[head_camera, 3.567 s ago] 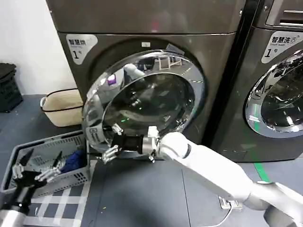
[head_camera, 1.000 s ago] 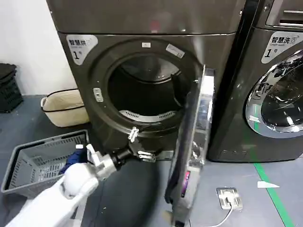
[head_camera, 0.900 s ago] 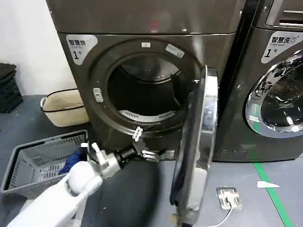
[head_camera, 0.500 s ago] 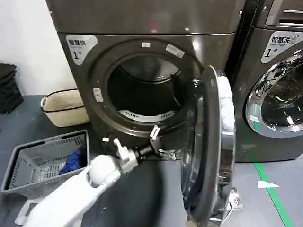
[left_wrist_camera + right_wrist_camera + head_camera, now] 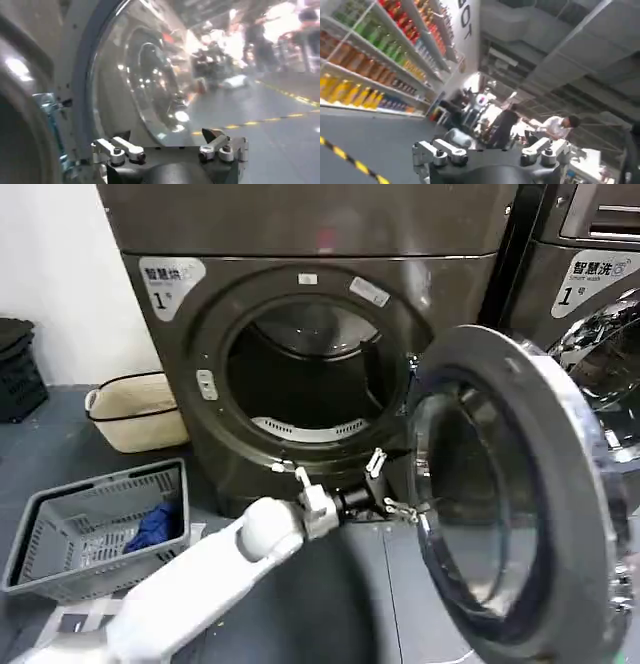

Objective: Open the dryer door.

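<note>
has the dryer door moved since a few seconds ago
Yes. The door has swung from over the drum opening out to its right, wide open; the left gripper, open, is at its inner rim.

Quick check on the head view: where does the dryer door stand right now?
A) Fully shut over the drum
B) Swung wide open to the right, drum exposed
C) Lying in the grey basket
B: the dryer door hangs open on its right-side hinge, the drum opening is exposed, and the left gripper, fingers spread, sits at the door's inner edge.
</note>
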You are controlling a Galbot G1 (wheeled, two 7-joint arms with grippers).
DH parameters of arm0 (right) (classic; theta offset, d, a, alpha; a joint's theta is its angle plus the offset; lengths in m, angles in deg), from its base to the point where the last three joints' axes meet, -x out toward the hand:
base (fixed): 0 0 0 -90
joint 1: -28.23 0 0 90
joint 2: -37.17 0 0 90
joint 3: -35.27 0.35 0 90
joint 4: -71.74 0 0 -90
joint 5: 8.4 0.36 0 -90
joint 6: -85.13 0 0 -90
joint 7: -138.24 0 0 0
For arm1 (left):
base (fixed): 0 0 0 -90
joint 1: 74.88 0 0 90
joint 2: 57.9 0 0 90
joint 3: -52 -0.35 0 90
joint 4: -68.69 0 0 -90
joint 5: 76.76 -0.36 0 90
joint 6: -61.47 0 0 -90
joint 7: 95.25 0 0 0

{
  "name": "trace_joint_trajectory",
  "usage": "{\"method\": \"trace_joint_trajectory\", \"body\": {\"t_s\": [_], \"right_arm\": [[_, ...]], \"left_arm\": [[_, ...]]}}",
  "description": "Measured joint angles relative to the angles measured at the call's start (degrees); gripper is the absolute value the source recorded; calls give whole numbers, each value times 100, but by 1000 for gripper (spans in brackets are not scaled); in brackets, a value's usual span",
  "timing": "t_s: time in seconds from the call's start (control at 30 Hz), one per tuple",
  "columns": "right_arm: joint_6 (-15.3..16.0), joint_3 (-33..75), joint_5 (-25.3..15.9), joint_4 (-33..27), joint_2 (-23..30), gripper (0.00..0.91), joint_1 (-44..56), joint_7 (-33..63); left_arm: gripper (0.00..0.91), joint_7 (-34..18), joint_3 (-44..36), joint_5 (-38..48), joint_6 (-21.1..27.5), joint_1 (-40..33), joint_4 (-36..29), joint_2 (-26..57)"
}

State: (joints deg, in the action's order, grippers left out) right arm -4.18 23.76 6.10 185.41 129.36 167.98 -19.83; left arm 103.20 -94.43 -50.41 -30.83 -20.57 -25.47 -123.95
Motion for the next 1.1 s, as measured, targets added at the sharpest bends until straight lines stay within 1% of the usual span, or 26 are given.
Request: {"method": "trace_joint_trajectory", "body": {"t_s": [0.33, 0.67, 1.1], "right_arm": [[-75, 222, 30, 30, 0, 907, -20, -46], [-86, 356, 54, -2, 0, 907, -3, -66], [-82, 365, 76, 11, 0, 907, -9, -87]], "left_arm": [[907, -50, -334, -71, -41, -439, 684, -610], [907, -121, -406, -34, -24, -681, 1319, -1198], [907, -103, -414, -30, -26, -710, 1466, -1332]]}}
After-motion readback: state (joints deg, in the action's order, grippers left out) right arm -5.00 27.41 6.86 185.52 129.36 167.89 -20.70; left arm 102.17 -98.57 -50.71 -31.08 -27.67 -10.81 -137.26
